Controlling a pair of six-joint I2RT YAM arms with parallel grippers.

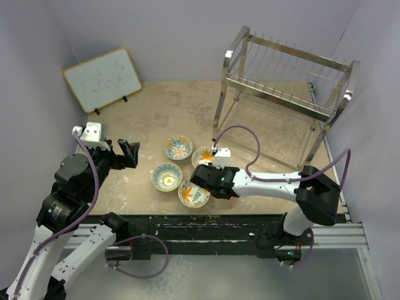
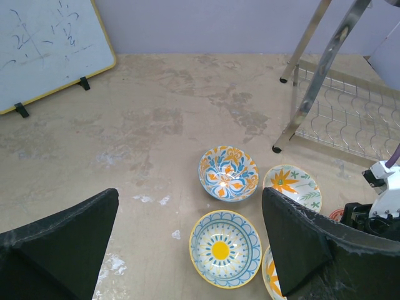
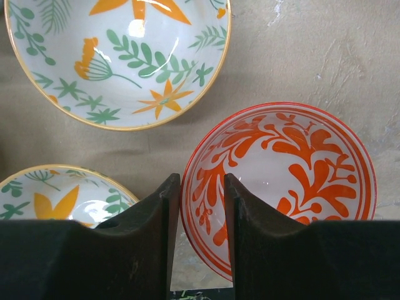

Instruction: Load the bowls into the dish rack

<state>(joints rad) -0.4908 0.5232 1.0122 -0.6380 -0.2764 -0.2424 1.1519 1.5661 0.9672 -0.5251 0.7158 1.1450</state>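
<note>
Four bowls show in the top view: blue-orange floral (image 1: 178, 147), orange-flower (image 1: 202, 155), blue with a yellow sun (image 1: 166, 177), and green-leaf (image 1: 193, 194). The red-orange bowl (image 3: 281, 181) is hidden under my right gripper (image 1: 209, 178) there. In the right wrist view my right gripper (image 3: 202, 181) is closing and straddles that bowl's left rim, one finger outside, one over the inside. My left gripper (image 1: 119, 156) is wide open and empty, hovering left of the bowls, with the sun bowl (image 2: 225, 248) to its right. The dish rack (image 1: 284, 94) stands empty at the back right.
A wood-framed whiteboard (image 1: 103, 78) leans at the back left. The rack's lower tier and legs (image 2: 337, 119) stand just beyond the bowls. The table's front edge (image 1: 206, 219) runs close in front of the green-leaf bowl. Purple walls enclose the table.
</note>
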